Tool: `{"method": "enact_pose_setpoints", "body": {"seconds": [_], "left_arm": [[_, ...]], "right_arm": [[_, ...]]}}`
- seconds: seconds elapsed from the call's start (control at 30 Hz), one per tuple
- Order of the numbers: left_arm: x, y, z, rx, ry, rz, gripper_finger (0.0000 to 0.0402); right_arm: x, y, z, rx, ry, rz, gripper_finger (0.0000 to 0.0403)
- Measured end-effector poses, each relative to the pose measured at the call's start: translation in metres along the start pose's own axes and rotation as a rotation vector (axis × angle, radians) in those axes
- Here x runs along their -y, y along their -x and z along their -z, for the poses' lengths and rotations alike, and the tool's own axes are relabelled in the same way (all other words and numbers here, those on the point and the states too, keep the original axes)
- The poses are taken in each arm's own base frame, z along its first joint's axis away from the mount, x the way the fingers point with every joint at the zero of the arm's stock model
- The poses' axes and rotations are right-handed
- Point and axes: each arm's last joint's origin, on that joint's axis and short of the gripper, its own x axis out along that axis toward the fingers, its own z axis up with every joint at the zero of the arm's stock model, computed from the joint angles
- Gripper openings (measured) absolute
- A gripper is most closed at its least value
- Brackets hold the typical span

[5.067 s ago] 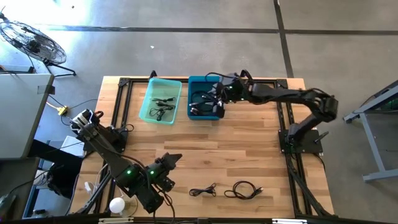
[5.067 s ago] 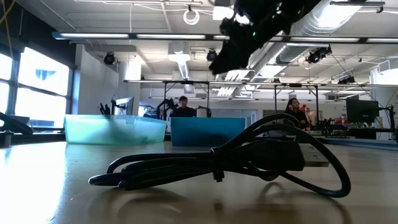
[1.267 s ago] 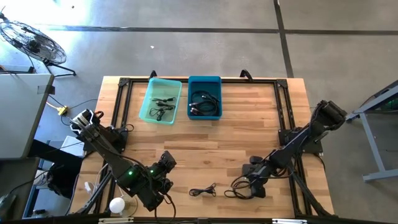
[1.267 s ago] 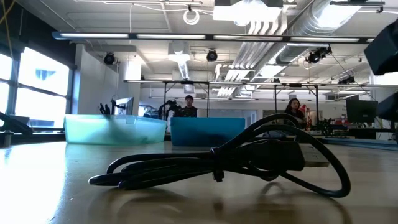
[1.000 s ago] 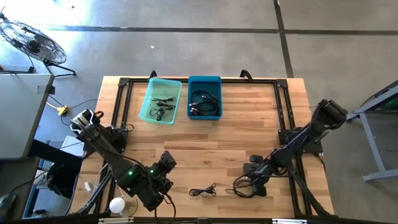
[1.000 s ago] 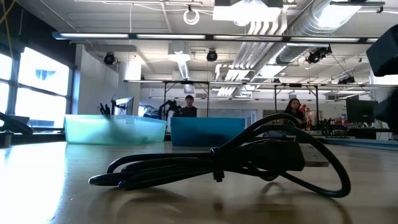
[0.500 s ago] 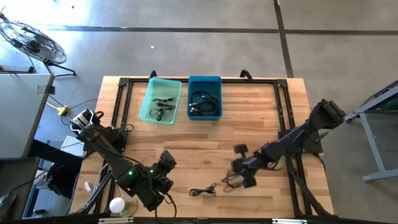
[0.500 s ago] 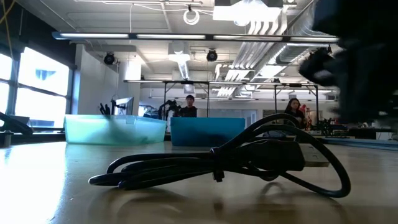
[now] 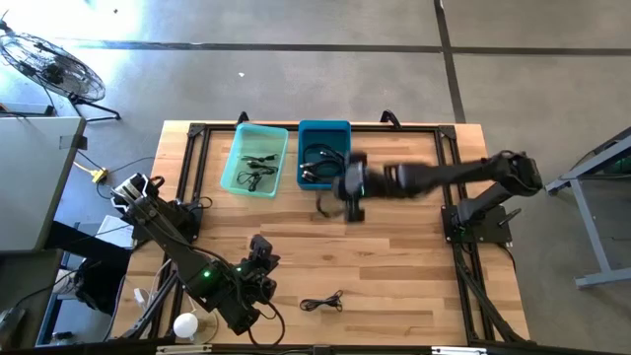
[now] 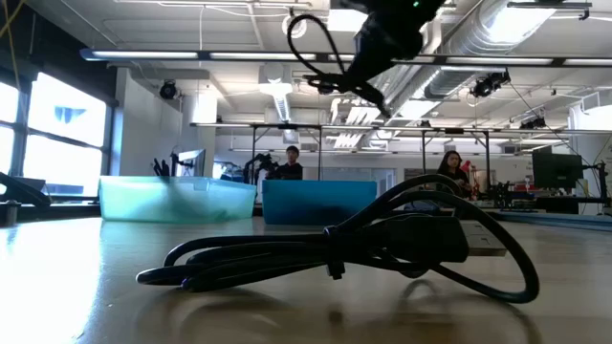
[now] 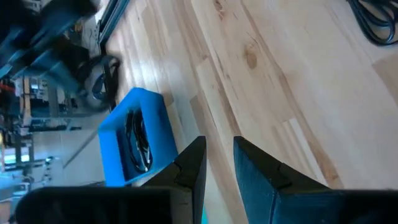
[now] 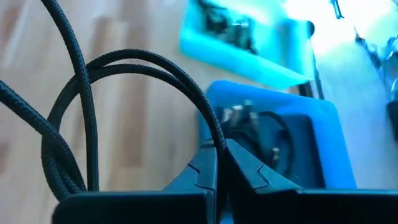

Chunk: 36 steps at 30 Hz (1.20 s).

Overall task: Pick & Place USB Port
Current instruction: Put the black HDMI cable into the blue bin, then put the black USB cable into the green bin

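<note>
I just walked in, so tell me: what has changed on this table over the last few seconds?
The right gripper took the thicker black cable from the table's front and carried it up beside the dark blue bin. The thin cable and light bin stayed put.

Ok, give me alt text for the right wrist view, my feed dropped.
The right claw is shut on a looped black braided cable, held above the wooden table. Ahead sits the dark blue bin holding cables, with the light teal bin beyond it.
</note>
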Motion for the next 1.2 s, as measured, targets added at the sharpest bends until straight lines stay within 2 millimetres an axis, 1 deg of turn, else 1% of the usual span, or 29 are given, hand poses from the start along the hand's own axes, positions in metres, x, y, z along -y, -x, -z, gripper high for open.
{"method": "enact_pose_setpoints", "body": {"seconds": [0.13,0.2,0.33,0.4,0.5,0.6,0.67,0.73,0.9,1.0,1.1,1.2], "left_arm": [[0.001,0.000,0.000,-0.003,0.041,0.021,0.0078],[0.001,0.000,0.000,-0.003,0.064,0.022,0.0078],[0.001,0.000,0.000,-0.004,0.097,0.023,0.0078],[0.000,0.000,0.000,-0.003,0.103,0.023,0.0078],[0.000,0.000,0.000,-0.002,0.104,0.017,0.0078],[0.000,0.000,0.000,-0.002,0.104,0.016,0.0078],[0.000,0.000,0.000,-0.002,0.104,0.018,0.0078],[0.000,0.000,0.000,-0.003,0.103,0.022,0.0078],[0.000,0.000,0.001,-0.012,0.089,0.021,0.0078],[0.000,0.000,0.001,-0.014,0.086,0.021,0.0078],[0.000,0.000,0.001,-0.014,0.084,0.024,0.0078],[0.001,0.000,0.002,-0.020,0.083,0.056,0.0078]], "right_arm": [[0.056,-0.013,0.010,0.060,-0.133,-0.043,0.0004],[0.078,-0.018,0.019,0.090,-0.181,-0.061,0.0003],[0.111,-0.031,0.037,0.125,-0.254,-0.079,0.0003],[0.119,-0.044,0.042,0.157,-0.267,-0.127,0.0003],[0.122,-0.072,0.047,0.194,-0.266,-0.182,0.0003],[0.120,-0.097,0.050,0.159,-0.266,-0.174,0.0004],[0.121,-0.106,0.049,0.153,-0.272,-0.159,0.0015],[0.122,-0.110,0.047,0.149,-0.301,-0.149,0.0037],[0.117,-0.107,0.043,0.146,-0.341,-0.163,0.0108],[0.115,-0.098,0.037,0.163,-0.333,-0.167,0.0151],[0.110,-0.084,0.027,0.199,-0.355,-0.188,0.0186],[0.099,-0.061,0.013,0.249,-0.350,-0.274,0.0205]]}}
